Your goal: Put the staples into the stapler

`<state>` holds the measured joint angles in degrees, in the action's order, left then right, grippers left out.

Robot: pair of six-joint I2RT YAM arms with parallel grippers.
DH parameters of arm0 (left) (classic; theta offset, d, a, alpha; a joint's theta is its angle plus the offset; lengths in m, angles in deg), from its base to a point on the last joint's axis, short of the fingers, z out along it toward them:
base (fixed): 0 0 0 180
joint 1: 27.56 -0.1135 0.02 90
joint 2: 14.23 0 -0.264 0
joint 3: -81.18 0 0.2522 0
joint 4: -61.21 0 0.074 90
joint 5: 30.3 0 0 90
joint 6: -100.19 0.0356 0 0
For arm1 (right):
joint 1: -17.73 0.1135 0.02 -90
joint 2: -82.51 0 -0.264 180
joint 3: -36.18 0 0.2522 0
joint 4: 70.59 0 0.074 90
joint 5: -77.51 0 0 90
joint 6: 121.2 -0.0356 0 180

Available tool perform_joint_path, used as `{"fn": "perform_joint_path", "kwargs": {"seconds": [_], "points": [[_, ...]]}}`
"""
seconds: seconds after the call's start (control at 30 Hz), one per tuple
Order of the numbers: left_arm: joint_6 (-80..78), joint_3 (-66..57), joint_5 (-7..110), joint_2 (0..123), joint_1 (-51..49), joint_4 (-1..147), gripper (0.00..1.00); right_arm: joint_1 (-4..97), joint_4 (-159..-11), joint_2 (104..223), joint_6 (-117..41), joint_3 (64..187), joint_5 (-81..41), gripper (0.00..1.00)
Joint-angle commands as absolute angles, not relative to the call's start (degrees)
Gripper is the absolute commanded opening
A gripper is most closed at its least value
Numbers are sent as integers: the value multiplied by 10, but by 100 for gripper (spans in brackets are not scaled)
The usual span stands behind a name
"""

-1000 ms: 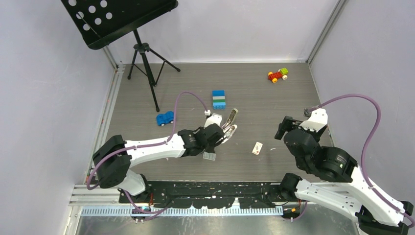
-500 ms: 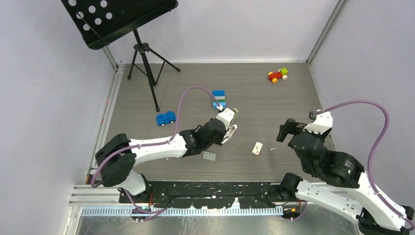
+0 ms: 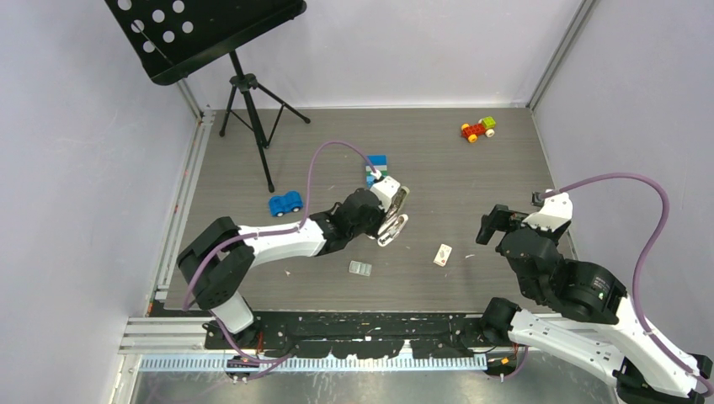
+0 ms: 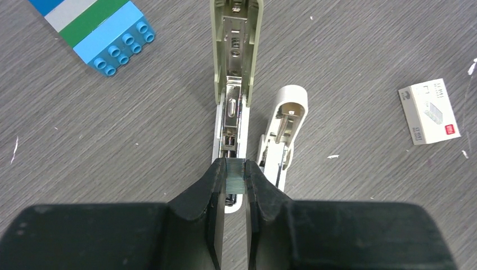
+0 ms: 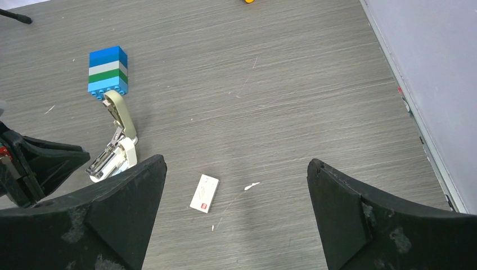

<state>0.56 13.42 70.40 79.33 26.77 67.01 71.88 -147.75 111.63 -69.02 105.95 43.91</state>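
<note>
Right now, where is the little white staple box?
In the top external view the staple box lies on the table right of centre, roughly between the open stapler and the right gripper.

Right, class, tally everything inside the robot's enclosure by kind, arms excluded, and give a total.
Toy cars: 2 (blue, red-and-yellow)
Brick stacks: 1
Staplers: 1
White clip-like pieces: 1
Staple boxes: 1
Staple strips: 2 (one loose, one between the left fingers)
Music stands: 1
Total: 9
</note>
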Motion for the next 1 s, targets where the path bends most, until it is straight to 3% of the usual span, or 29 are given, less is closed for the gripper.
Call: {"fn": "perform_joint_path", "kwargs": {"seconds": [0.0, 0.97], "points": [[27, 148, 677, 805, 256, 616, 0, 717, -1459, 1121, -691, 1059, 447, 100], [44, 159, 661, 829, 240, 611, 0, 717, -1459, 1133, -687, 1058, 443, 100]]}}
